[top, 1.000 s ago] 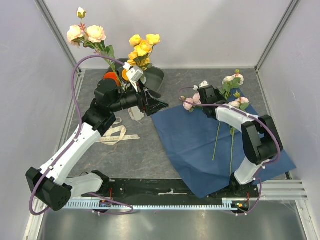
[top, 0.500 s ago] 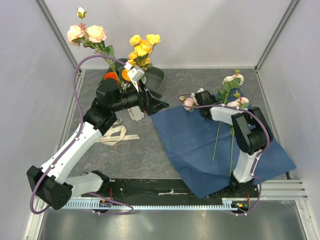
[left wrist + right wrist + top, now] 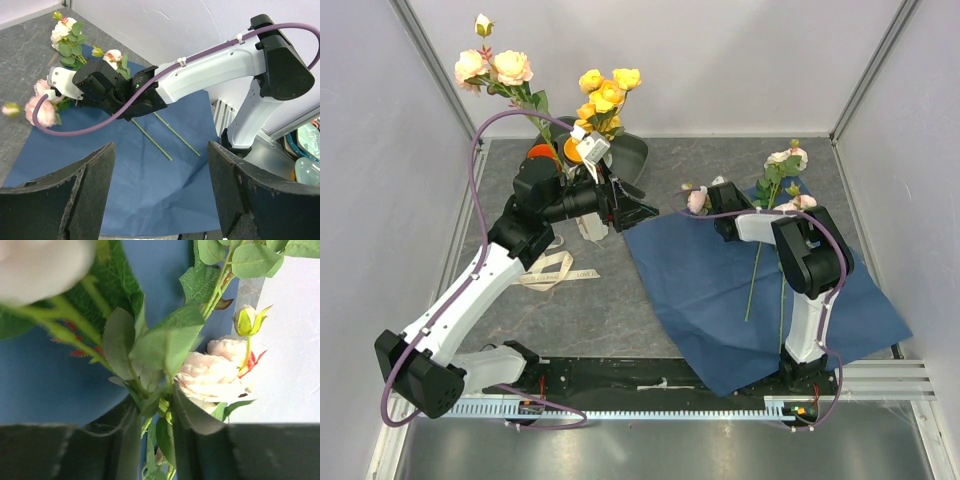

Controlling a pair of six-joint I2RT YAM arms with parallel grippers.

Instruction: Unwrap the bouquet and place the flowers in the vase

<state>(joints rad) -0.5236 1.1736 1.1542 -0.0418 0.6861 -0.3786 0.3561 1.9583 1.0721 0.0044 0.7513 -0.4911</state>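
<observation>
Paper (image 3: 720, 290), deep blue and spread flat, covers the right side of the grey table. The flowers (image 3: 756, 262) not in the vase lie on it: long green stems run toward the far edge, where pale pink and cream blooms sit among dark leaves. Other stems stand upright at the back left, a pink pair (image 3: 492, 68) and a yellow-orange cluster (image 3: 605, 88). They drop behind the left arm to the vase (image 3: 590, 228), of which only a sliver of white shows. A cream ribbon (image 3: 552, 268) lies loose beside that arm. The left gripper (image 3: 640, 210) hovers just off the paper's far-left corner, its jaws wide apart with nothing between them. Only the top view shows the upright blooms and the ribbon. The left wrist view looks across the sheet at the right arm and shows two bare stems (image 3: 152, 142) crossing the blue. The right wrist view alone gives detail: a pale pink rose (image 3: 215, 370), a yellow-green bud (image 3: 246, 322) with red sepals, and serrated leaves. There the right gripper (image 3: 157, 425) has a leafy stem running down between its fingers; I cannot tell whether they pinch it.
</observation>
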